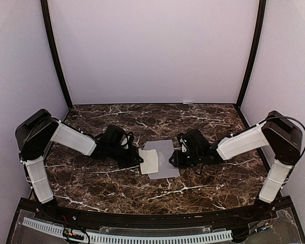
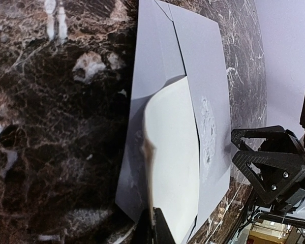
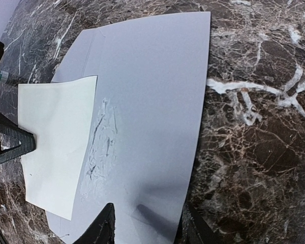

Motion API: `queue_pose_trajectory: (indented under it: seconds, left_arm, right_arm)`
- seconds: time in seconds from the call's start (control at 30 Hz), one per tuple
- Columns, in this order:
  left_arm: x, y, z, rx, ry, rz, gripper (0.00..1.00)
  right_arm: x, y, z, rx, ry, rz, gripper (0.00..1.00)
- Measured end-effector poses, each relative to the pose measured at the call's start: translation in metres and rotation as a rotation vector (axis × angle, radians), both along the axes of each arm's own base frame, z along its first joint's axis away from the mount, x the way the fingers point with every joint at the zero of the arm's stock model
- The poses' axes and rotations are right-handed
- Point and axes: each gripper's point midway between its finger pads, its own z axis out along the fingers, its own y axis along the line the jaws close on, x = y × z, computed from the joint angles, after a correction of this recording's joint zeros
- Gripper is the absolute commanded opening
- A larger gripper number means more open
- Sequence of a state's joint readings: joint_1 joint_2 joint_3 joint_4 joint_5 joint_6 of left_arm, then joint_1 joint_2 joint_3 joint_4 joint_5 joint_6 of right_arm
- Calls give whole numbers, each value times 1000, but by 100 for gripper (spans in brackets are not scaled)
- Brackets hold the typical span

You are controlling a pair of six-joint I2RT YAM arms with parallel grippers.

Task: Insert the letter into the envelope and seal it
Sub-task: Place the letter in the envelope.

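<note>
The letter (image 1: 149, 161), pinched by the closed left claw (image 1: 137, 154) over the left half of the envelope (image 1: 168, 163), is best fed in flat; the envelope's right edge is to be steadied by the spread right claw (image 3: 150, 229).

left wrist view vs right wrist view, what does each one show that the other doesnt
Only the left wrist view: the fold line on the envelope beside the letter, the pale wall, and the right gripper from outside. Only the right wrist view: that gripper's fingers apart over the envelope's near edge, and the left gripper shut on the letter's edge. Both: letter overlapping envelope, its crinkled patch, the marble table.
</note>
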State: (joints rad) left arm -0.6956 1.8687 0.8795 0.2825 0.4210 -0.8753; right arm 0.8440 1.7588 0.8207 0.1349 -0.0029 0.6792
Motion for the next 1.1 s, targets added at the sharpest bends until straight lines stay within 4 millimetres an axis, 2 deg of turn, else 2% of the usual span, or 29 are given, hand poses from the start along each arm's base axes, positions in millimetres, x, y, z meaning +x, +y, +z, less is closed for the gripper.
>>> queue_pose_trajectory:
  seconds: [1.1]
  left_arm:
    - [-6,-11,0,-53,30,-54,0]
  right_arm:
    - [-5,6,0,-3,12,12,42]
